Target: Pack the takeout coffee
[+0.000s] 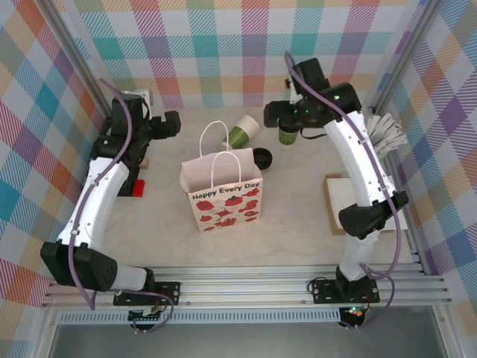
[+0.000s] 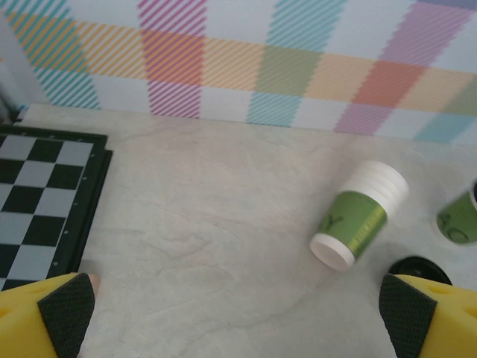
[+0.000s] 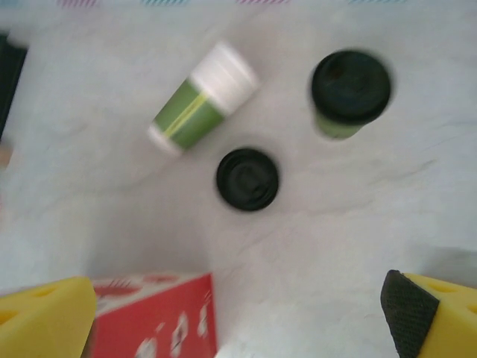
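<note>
At the far right of the table, the right gripper (image 3: pixel 238 302) hangs with its jaws spread wide and nothing between them. From its wrist view the pads (image 3: pixel 408 309) sit out at the bottom corners with part of the red-printed bag and bare tabletop in the gap, so no grab yet.

The coffee (image 3: pixel 350 89) stands upright with its lid on, just far-right of that gap. In the top view it's at (image 1: pixel 289 135), right beside the gripper's black body. A loose lid (image 3: pixel 247 179) lies flat a bit nearer and to the left. The cup stack (image 3: pixel 201 104) lies on its side further left.

The bag (image 1: pixel 221 195) stands upright mid-table with its handles up, well apart from the coffee. Its mouth looks fairly narrow from above.

Over on the far left, the left gripper (image 2: pixel 238 321) is also spread and empty, hovering by a checkerboard (image 2: pixel 45 201).

Looks like this is the reach step, with the right arm lining up on the coffee. Next move probably needs the jaws shifted over the cup, dropped around its green body below the lid, then closed gently since paper squashes. The loose lid and stack sit close enough to bump, so the approach wants to come straight down.
</note>
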You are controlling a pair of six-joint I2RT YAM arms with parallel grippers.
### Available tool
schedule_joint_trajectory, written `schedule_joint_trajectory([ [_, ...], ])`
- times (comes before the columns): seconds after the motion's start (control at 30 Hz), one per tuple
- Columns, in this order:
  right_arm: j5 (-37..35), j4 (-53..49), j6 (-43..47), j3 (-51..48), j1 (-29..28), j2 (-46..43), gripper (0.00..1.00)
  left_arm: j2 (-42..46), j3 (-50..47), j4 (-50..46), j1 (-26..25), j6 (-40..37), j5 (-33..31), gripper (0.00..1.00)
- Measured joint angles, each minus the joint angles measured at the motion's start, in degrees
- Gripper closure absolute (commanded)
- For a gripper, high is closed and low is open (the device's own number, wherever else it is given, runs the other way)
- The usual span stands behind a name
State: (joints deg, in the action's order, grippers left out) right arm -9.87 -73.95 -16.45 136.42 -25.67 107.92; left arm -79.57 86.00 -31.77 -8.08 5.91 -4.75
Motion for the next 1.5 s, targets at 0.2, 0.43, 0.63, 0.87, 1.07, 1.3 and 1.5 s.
schedule_joint_trajectory([
  [0.2, 3.96, 2.29, 4.39, 11.13, 9.01, 14.86, 0.0, -2.47, 2.36, 0.0, 0.04, 7.21, -6.14, 0.0],
  [0.43, 8.68, 2.36, 14.16, 16.61, 13.05, 30.62, 0.0, -6.23, 0.02, 1.27, 0.11, 23.08, -7.15, 0.0],
  [0.63, 10.16, 5.01, 17.57, 16.94, 12.83, 33.14, 0.0, -16.37, 3.19, -4.13, 0.13, 29.24, -10.21, 0.0],
  [0.87, 9.49, 8.52, 16.63, 17.4, 13.29, 34.91, 0.0, -22.84, 14.4, -10.91, 0.15, 29.27, -12.46, 0.0],
  [1.07, 12.76, 8.85, 14.51, 17.44, 15.8, 36.15, 0.0, -23.43, 15.63, -11.96, 0.13, 29.29, -12.92, 0.0],
  [1.3, 17.57, 10.99, 11.1, 17.46, 17.79, 38.4, 0.0, -25.2, 15.65, -13.09, 0.13, 29.27, -12.92, 0.0],
  [1.5, 22.08, 12.52, 8.11, 17.46, 17.75, 39.69, 0.0, -25.31, 15.65, -13.27, 0.13, 29.18, -12.9, 0.0],
])
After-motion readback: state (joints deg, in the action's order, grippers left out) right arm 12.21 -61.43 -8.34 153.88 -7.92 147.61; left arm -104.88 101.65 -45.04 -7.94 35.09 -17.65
